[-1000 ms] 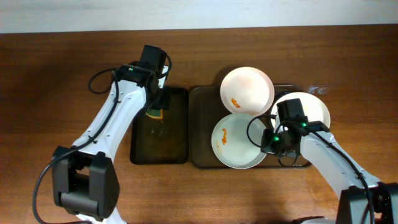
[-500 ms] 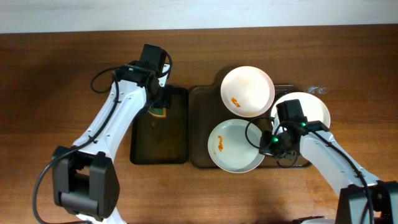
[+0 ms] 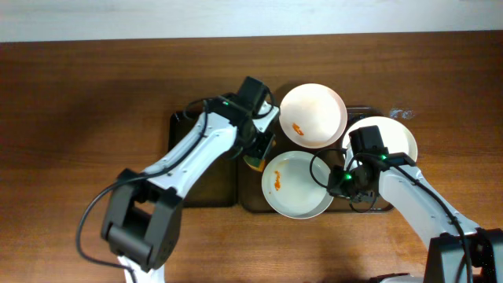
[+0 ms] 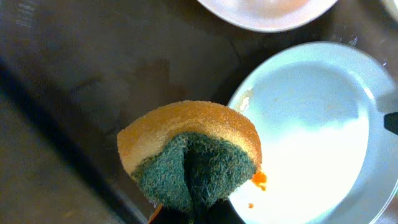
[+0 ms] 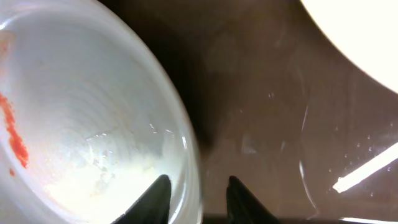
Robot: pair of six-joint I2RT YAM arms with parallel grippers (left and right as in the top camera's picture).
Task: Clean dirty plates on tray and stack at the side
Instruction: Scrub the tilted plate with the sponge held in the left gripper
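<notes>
My left gripper (image 3: pixel 258 149) is clamped on the one sponge (image 4: pixel 193 155), over the tray's (image 3: pixel 251 201) left edge. My right gripper (image 5: pixel 198 200) is open around the near-edge plate's rim. I count three plates: that one, one at the far edge (image 3: pixel 313 115), and one at the right edge (image 3: pixel 393 135).

Left pincer (image 3: pixel 258 151) with sponge (image 4: pixel 189 152), now off the black tray (image 3: pixel 214 185), beside the front plate (image 3: pixel 297 189).

Tray crowded, surface open at the left

Three plates (image 3: pixel 313 115) are crowding the tray (image 3: pixel 253 201). The left gripper (image 3: pixel 257 157) and its sponge (image 4: pixel 193 152) are filling the gap beside the front plate (image 3: pixel 295 187). The right gripper (image 3: pixel 339 182) is straddling its right rim, and bare surface (image 3: pixel 78 126) is lying open far left.
</notes>
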